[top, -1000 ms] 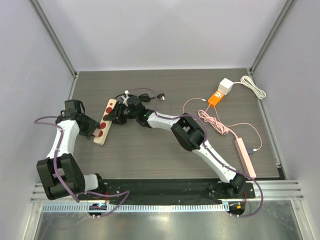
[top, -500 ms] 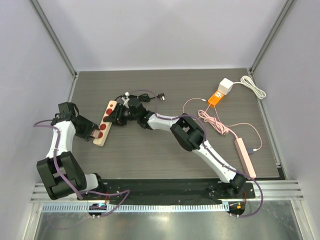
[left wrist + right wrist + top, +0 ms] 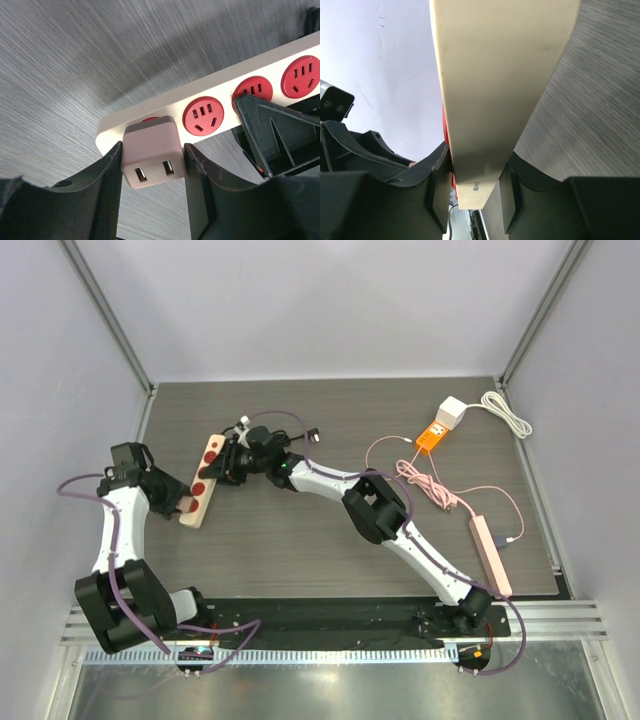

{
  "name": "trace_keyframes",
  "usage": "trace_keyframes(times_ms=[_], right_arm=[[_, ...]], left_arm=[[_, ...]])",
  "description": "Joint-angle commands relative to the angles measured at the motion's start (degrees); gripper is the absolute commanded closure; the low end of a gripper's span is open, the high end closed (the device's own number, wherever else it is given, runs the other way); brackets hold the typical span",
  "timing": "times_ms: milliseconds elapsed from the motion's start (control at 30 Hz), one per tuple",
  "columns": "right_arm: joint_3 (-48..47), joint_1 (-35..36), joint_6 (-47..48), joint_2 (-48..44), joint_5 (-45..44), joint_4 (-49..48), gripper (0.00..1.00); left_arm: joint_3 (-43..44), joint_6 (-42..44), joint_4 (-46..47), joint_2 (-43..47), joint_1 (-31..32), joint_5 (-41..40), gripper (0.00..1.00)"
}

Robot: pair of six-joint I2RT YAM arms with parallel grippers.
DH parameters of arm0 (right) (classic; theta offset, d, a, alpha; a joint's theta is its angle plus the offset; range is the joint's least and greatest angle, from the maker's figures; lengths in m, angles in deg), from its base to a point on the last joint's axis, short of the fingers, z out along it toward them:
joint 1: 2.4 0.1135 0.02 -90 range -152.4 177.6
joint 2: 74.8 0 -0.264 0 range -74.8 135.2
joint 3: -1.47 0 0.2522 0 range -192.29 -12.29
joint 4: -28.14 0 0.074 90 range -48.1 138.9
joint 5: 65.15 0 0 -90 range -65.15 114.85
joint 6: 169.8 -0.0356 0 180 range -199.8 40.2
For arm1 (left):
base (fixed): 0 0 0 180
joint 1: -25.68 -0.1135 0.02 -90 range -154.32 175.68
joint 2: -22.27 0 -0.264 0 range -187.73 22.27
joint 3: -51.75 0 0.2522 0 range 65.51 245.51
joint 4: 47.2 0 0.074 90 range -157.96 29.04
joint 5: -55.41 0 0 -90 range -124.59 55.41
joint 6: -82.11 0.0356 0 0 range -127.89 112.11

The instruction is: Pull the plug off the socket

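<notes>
Right gripper [image 3: 472, 192] clamps the power strip [image 3: 500, 75] near its middle, at the left of the table [image 3: 330, 550], as a brace; left gripper [image 3: 152, 170] is closed on the plug [image 3: 152, 152], apparently seated in the near-end socket [image 3: 150, 119].

**Top external:** fixed, high above and behind the arm bases, facing down and forward. Far view; the whole table [image 3: 300, 530] and both arms are in frame, with the bases at the lower edge.

**Left wrist:** on the left arm, looking along the left gripper [image 3: 153, 152] obliquely onto the table. Very near; one end of the power strip [image 3: 235, 85] and the plug [image 3: 150, 155] fill the frame.

**Right wrist:** on the right arm, looking along the right gripper [image 3: 477, 160]. Very near and rolled; table at right, wall at left, the power strip's cream side down the middle.

**Shared:** the power strip shows in all three views. The plug is clear only from the left wrist.
</notes>
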Motion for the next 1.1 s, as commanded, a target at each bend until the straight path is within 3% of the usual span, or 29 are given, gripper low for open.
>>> trace_keyframes(times_ms=[0, 100, 300, 467, 667, 733, 800, 867, 900, 933, 1000, 1067], right_arm=[[3.11, -2.84, 9.92, 4.92, -12.52, 16.03, 0.99], [4.78, -2.67, 10.80, 3.69, -14.01, 16.30, 0.99], [4.43, -2.58, 10.63, 3.51, -14.28, 17.53, 0.99], [6.98, -2.84, 11.50, 1.93, -14.45, 17.18, 0.99], [9.44, -3.11, 14.93, -0.27, -17.88, 18.84, 0.99], [10.06, -3.10, 15.54, -0.79, -19.02, 19.02, 0.99], [9.53, -3.19, 16.34, -0.97, -20.42, 20.51, 0.99], [9.18, -3.19, 17.21, -0.88, -21.48, 21.65, 0.99], [8.13, -3.11, 17.57, -0.71, -21.75, 22.45, 0.99], [7.78, -3.02, 18.01, -0.71, -22.53, 23.15, 0.99], [7.60, -2.76, 19.06, -0.80, -23.68, 24.29, 0.99], [7.60, -2.84, 19.33, -0.97, -24.12, 24.65, 0.99]], left_arm=[[4.93, 0.38, 1.20, 0.59, -0.40, 7.82, 1.00], [6.33, -0.68, 0.77, 0.41, -0.23, 6.08, 1.00], [10.73, 5.55, -3.36, 1.12, 1.53, -6.23, 1.00], [8.80, 4.08, -2.31, -0.29, -0.93, 6.05, 1.00], [8.53, 5.12, -3.01, 3.22, -0.14, -3.51, 1.00], [8.79, 5.74, -3.98, 2.00, -0.23, -1.07, 1.00], [7.31, 3.74, -2.67, 0.42, -1.45, 11.78, 1.00], [6.16, 2.40, -1.87, -1.96, -1.81, 16.52, 1.00], [6.77, 3.09, -2.31, -2.05, -0.94, 15.22, 1.00], [9.65, 4.06, -5.01, -1.27, 1.59, 5.38, 1.00], [12.21, 5.47, -6.96, 0.23, 3.98, -4.08, 1.00], [13.80, 6.35, -7.84, 1.37, 4.61, -9.29, 1.00]])
